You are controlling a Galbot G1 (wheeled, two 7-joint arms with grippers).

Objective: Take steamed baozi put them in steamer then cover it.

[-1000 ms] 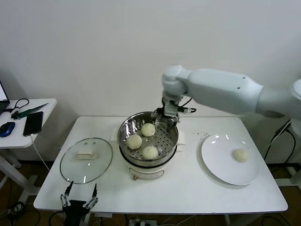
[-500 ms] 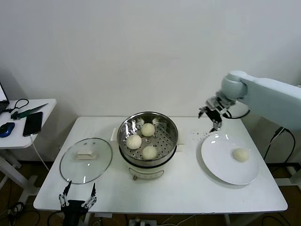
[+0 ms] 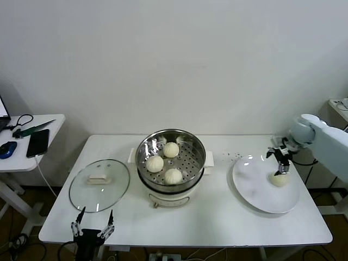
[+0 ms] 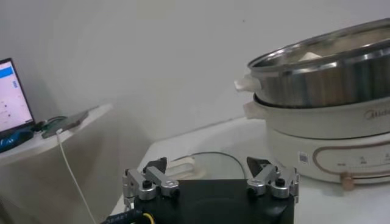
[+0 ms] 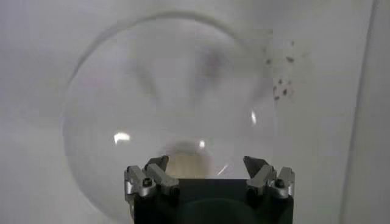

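Swinging away from the round shiny steel steamer (image 3: 171, 157) with three buns inside, my right gripper (image 3: 281, 161) now hangs just above the last cream-white domed baozi (image 3: 279, 179) on the flat white plate (image 3: 255, 190), jaws wide, empty. Left gripper (image 3: 91, 229) parked below the clear glass cover (image 3: 100, 184), spread, unchanged. Right wrist view: the bun (image 5: 186, 164) sits between my jaws. If I close off-centre, it could squash or roll.

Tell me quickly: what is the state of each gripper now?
Left gripper: open, holding nothing, parked at the table's near edge.
Right gripper: open, holding nothing, above the last baozi on the plate.
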